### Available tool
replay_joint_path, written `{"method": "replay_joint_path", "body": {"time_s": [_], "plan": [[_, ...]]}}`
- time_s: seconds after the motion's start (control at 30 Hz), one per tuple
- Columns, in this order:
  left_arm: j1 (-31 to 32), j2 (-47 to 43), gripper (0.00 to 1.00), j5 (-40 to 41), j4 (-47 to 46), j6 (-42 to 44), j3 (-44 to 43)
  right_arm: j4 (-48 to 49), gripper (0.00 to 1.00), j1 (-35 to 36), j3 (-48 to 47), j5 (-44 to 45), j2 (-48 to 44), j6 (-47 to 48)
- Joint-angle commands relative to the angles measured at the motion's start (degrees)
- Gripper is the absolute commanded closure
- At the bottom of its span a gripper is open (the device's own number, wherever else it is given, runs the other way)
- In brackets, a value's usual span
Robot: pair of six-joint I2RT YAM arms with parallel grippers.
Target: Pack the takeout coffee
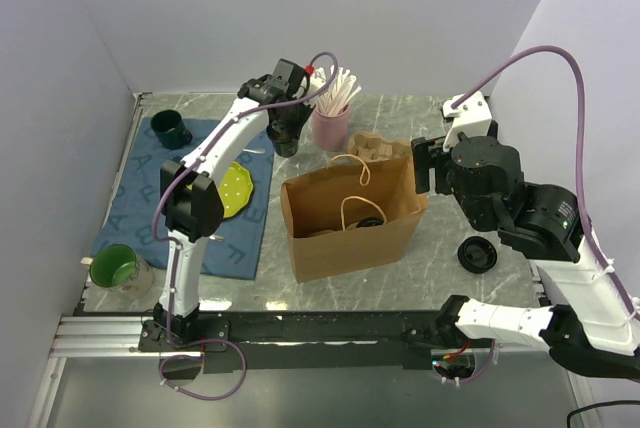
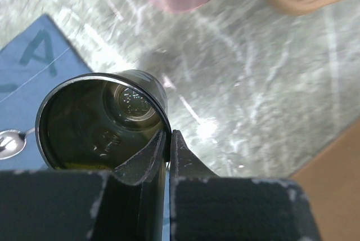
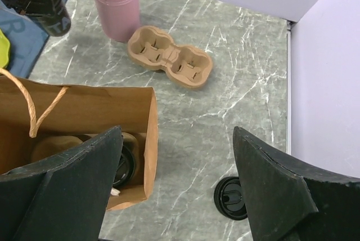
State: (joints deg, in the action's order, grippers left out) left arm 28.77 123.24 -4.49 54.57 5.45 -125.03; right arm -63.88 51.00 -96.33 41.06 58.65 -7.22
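Cup (image 2: 101, 123), dark, lidless: far side of the table (image 1: 440, 278), at the blue mat's (image 1: 150, 218) edge, just beside the pink stirrer holder (image 1: 330, 128). Left gripper (image 2: 169, 134) pinched on its rim, one finger inside the wall and one outside. Left arm stretched far forward, wrist bent down. Paper bag (image 1: 350, 218), brown, upright and open at table centre. Right gripper (image 3: 177, 131) spread wide, holding nothing, hovering over the bag's right edge, its arm folded back. Cardboard carrier (image 3: 170, 57) behind the bag. Black lid (image 1: 477, 253) right of the bag.
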Motion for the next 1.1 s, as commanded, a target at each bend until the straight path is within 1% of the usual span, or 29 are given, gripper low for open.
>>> {"method": "replay_joint_path", "body": {"time_s": [0.0,0.3,0.4,0.5,0.53,0.6,0.63,0.8,0.83,0.9,0.93,1.0,1.03,1.07], "plan": [[0.23,1.91,0.99,3.96,0.81,2.11,-0.04,3.06,0.14,-0.29,-0.17,1.13,0.23,1.86],[1.63,4.72,0.99,3.61,-2.36,2.02,2.60,3.67,0.13,-0.29,-1.14,1.04,1.90,2.57],[2.34,5.69,0.96,3.35,-2.53,2.19,2.51,3.32,0.13,-0.20,-1.14,1.22,1.73,1.95],[2.86,6.04,0.90,2.30,-2.80,1.84,2.51,3.06,0.13,-0.29,-0.70,1.39,1.20,1.43],[3.04,6.22,0.81,2.21,-2.71,1.84,2.25,3.06,0.13,-0.20,-0.52,1.39,0.85,1.51],[3.39,6.40,0.67,2.64,-1.93,1.67,1.38,2.97,0.13,-0.20,-0.35,1.57,0.67,1.07],[3.39,6.40,0.58,3.60,-1.75,1.49,1.11,2.97,0.13,-0.20,-0.17,1.57,0.41,0.98],[3.39,4.47,0.48,4.32,-2.88,0.27,-0.03,2.53,0.13,-0.29,0.18,1.04,0.06,0.37],[3.39,4.20,0.44,7.71,-2.97,-0.26,-0.73,2.53,0.12,-0.20,0.27,1.04,-0.03,0.19],[3.39,3.94,0.40,9.67,-2.71,-2.20,-3.79,2.09,0.13,-0.20,0.45,0.25,-0.29,-0.59],[3.39,3.68,0.36,10.63,-2.62,-2.81,-4.77,1.57,0.13,-0.29,0.27,0.08,-0.29,-1.03],[3.22,2.28,0.32,10.47,-3.49,-3.78,-6.71,-0.45,0.12,-0.20,-0.34,-0.80,-0.03,-3.05],[3.22,1.40,0.27,10.64,-4.37,-4.48,-6.63,-1.16,0.13,-0.20,-0.35,-1.24,0.06,-3.93],[3.13,-0.44,0.24,10.90,-6.47,-5.70,-6.45,-2.03,0.13,-0.20,-0.35,-1.77,0.06,-5.50]]}}
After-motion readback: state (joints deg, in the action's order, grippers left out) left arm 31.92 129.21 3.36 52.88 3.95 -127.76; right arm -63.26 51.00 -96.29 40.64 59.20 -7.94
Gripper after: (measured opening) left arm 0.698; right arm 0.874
